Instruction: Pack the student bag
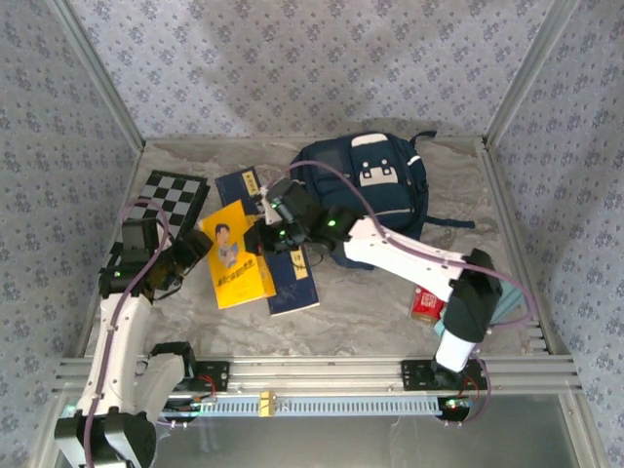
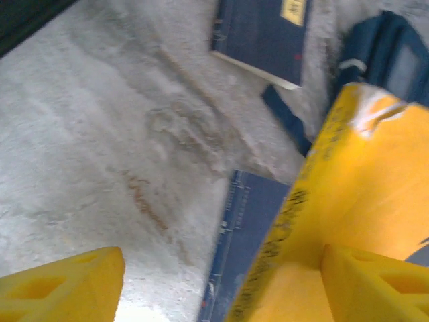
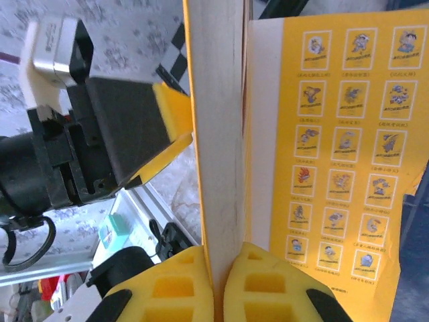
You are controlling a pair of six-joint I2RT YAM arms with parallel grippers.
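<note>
1. The student bag lies flat on the far side of the table, right of centre, with its white front patches facing up. The right arm reaches across its near-left edge.
2. A yellow book sits left of the bag, between the two sets of fingers, and is tilted rather than flat.
3. The right fingers are clenched on the yellow book, pinching the cream edge of its page block. A cover printed with rows of small pictures stands open beside them.
4. The left fingers are spread wide and released. The yellow book lies against one finger and well apart from the other (no grasp on this side).
5. A blue book lies flat on the table, partly under the yellow book's near-right edge.
6. A second blue book lies farther back, just left of the bag.
7. A checkerboard lies at the far left of the table.
8. A red can stands near the right arm's base, well apart from the books.
</note>
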